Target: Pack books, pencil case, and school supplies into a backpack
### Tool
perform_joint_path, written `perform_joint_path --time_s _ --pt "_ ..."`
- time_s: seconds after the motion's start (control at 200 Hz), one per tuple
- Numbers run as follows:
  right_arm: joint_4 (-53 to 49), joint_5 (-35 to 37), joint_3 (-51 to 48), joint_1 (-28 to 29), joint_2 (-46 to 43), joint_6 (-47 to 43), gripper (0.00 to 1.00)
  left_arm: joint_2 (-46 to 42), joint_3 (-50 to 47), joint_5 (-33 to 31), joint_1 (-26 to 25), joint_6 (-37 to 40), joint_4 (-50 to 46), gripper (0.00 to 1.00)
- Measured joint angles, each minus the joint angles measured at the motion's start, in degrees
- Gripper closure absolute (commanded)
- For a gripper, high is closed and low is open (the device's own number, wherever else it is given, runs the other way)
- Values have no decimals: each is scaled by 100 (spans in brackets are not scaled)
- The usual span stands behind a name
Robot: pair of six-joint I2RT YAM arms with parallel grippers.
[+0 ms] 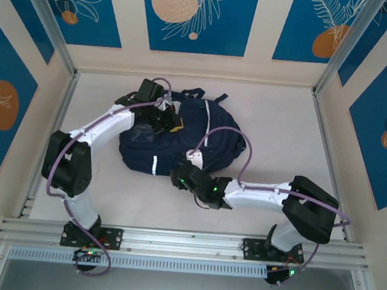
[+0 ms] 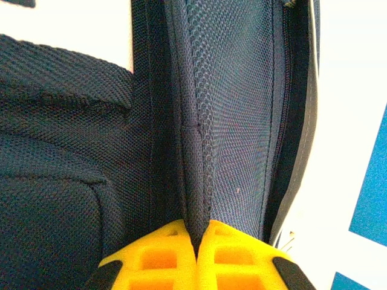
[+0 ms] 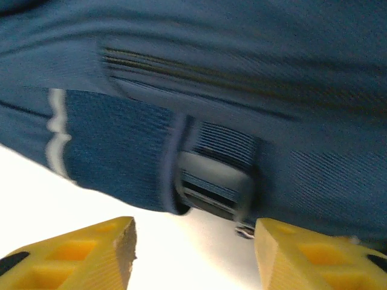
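Top external, one backpack [image 1: 180, 140], left tool [image 2: 196, 241] clamped on its fabric, right tool [image 3: 195, 237] apart beside it

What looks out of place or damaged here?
Nothing stands out. The backpack lies flat on the table; the left gripper pinches a fold of its fabric, and the right gripper stands open near its buckle.
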Motion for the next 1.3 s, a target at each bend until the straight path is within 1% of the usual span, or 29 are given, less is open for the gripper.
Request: perform_joint_path --time_s 0.075,0.18,0.245,0.33,0.43,0.56,0.635,0.75,0.845,0.945,1.025,1.14,1.3 --pt "-101 157 -52 13 39 234 57 11 -7 63 28 -72 68 100" --pt "-275 256 -76 68 92 306 57 122 -7 205 81 -192 214 100" --pt "-466 295 -48 98 66 155 57 205 -15 321 125 -284 330 100" --pt "-960 245 164 46 -35 -173 58 269 -63 463 190 -448 531 100" --pt "-1322 31 391 -195 -326 -535 58 284 -83 557 236 -629 691 100" --pt "-1307 -654 192 -732 -861 -1008 56 308 -83 564 245 -905 892 100" --pt "-970 -879 -256 -909 -1130 -1366 55 317 -83 555 243 -1040 968 100" --pt "-118 -1132 -1093 -859 -1209 -1952 51 319 -81 470 146 -1189 1084 100" --pt "625 -1224 -1694 -798 -916 -2317 47 337 -81 398 39 -1287 1191 100" --pt "1515 -1097 -2074 -664 -365 -2621 47 365 -81 310 -94 -1333 1281 100" --pt "2312 -922 -2138 -557 -9 -2736 47 382 -81 260 -177 -1384 1346 100" --pt "3475 -472 -2098 -398 743 -2909 49 385 -107 208 -234 -1432 1445 100" --pt "4341 2 -1797 -334 1497 -2999 56 385 -164 170 -249 -1432 1486 100"
